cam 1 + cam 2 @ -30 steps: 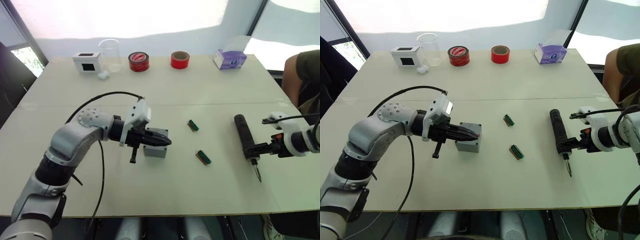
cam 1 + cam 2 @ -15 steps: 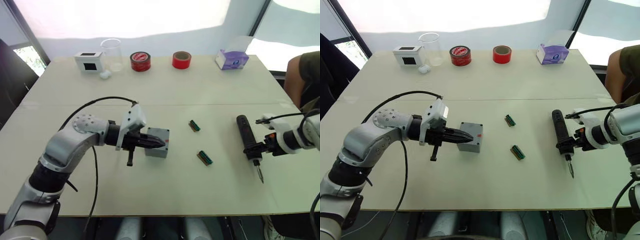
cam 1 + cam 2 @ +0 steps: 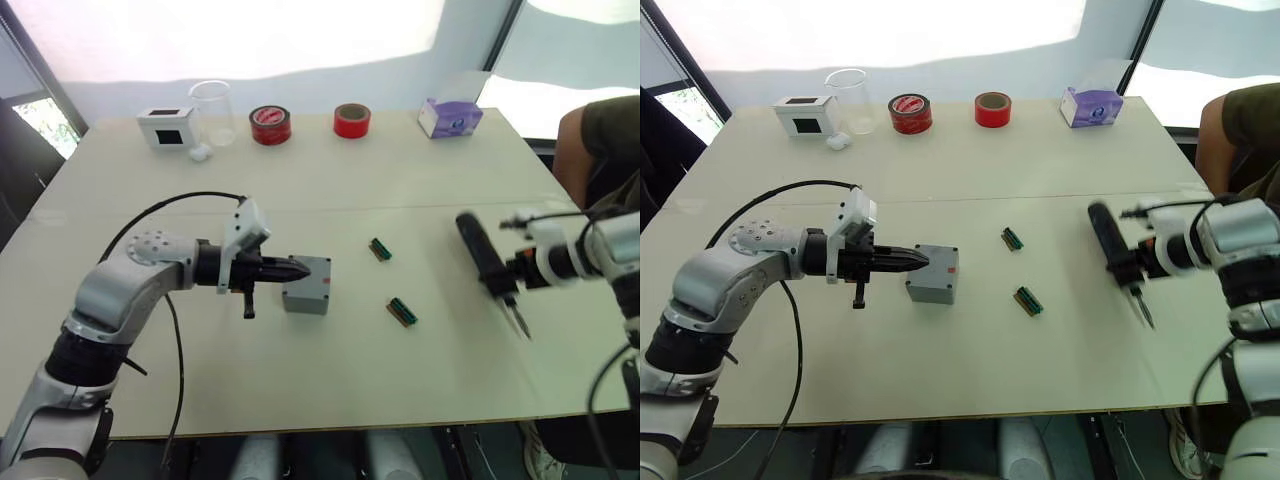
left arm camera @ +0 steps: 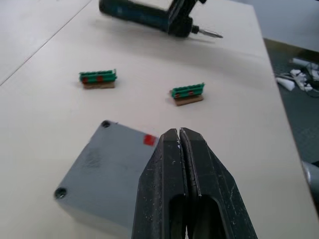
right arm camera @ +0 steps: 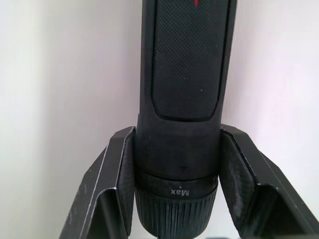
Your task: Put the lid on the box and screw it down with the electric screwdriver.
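1. Steadying the box (image 3: 306,284), already wearing its lid (image 4: 110,162), is the left gripper's (image 3: 303,268) job, judging by its pose; its fingers are pressed together, tips over the lid's near edge. It should bear down squarely so nothing slides.
2. The beaker (image 3: 212,110) at the table's (image 3: 330,370) far edge looks empty.
3. The right gripper (image 3: 1134,268) is clamped on the electric screwdriver (image 3: 1114,253), held tilted just above the table; bring the bit upright over a corner screw hole.

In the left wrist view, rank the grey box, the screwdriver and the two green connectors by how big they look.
1. Grey box, though it is nearest the camera.
2. Screwdriver.
3. The two green connectors look alike.
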`<state>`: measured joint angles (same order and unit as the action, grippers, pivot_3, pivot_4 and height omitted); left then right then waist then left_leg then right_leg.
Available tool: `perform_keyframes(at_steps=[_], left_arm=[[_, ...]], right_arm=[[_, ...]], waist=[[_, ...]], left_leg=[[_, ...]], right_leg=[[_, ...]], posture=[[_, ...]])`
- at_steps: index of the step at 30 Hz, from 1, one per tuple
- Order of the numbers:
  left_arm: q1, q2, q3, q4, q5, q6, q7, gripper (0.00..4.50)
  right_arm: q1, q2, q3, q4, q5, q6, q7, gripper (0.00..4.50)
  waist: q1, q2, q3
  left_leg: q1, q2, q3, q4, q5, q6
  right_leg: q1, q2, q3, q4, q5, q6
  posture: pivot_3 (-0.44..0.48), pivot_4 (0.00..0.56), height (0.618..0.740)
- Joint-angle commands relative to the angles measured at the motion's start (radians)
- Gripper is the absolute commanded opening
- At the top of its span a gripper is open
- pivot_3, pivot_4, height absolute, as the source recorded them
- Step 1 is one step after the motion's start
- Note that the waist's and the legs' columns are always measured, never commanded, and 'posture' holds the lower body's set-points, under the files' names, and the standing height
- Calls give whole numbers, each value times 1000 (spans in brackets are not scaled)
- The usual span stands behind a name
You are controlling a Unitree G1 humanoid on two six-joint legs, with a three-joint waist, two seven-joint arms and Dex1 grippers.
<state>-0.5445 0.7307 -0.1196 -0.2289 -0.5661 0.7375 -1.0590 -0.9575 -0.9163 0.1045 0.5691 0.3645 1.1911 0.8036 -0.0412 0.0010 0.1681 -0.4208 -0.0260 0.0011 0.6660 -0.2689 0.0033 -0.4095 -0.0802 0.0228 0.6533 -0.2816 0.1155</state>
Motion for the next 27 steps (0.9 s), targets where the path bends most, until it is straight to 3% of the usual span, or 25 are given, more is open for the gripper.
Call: perform_keyframes(at_steps=[1,3,4,7,9,17,27], left_arm=[[-10,11,43,40,19,-29,4,0],[-12,12,44,54,20,-29,-3,0],[-15,15,41,59,23,-30,-9,0],[-23,11,34,72,28,-24,-13,0],[-26,8,25,69,31,-16,-13,0],[-53,-7,-16,83,67,-32,-19,0],[-76,-64,-98,167,182,-132,-19,0]], right_arm=[[-64,145,-373,-214,185,-171,-111,1766],[-10,291,-561,-413,288,-244,-217,1766],[29,359,-596,-515,337,-227,-255,1766],[168,559,-585,-805,517,-165,-339,1766],[250,619,-510,-925,498,-216,-363,1766],[417,653,-285,-1057,359,-381,-374,1766],[456,666,-123,-985,171,-604,-359,1766]], waist=[[3,0,0],[0,-1,-1],[2,-1,-1],[23,-4,-2],[31,-4,-2],[30,-4,-2],[23,-4,-2]], left_leg=[[-2,1,0,-1,1,-2],[-6,5,-4,-2,3,-6],[-7,6,-4,-3,4,-7],[-9,5,-7,-3,5,-8],[-9,2,-7,-1,4,-8],[-10,-9,-8,3,5,2],[-9,-9,-7,1,6,-1]], right_leg=[[-2,1,0,0,0,0],[-4,5,-2,0,-1,-2],[-6,7,-1,1,-1,-2],[-9,6,-1,6,-2,-3],[-9,2,-1,9,-2,-4],[-9,-7,-1,11,-1,-1],[-11,-6,-1,11,-1,-1]], posture=[[0,150,740],[0,150,740],[0,150,740],[0,150,740],[0,150,740],[0,150,740],[0,150,740]])
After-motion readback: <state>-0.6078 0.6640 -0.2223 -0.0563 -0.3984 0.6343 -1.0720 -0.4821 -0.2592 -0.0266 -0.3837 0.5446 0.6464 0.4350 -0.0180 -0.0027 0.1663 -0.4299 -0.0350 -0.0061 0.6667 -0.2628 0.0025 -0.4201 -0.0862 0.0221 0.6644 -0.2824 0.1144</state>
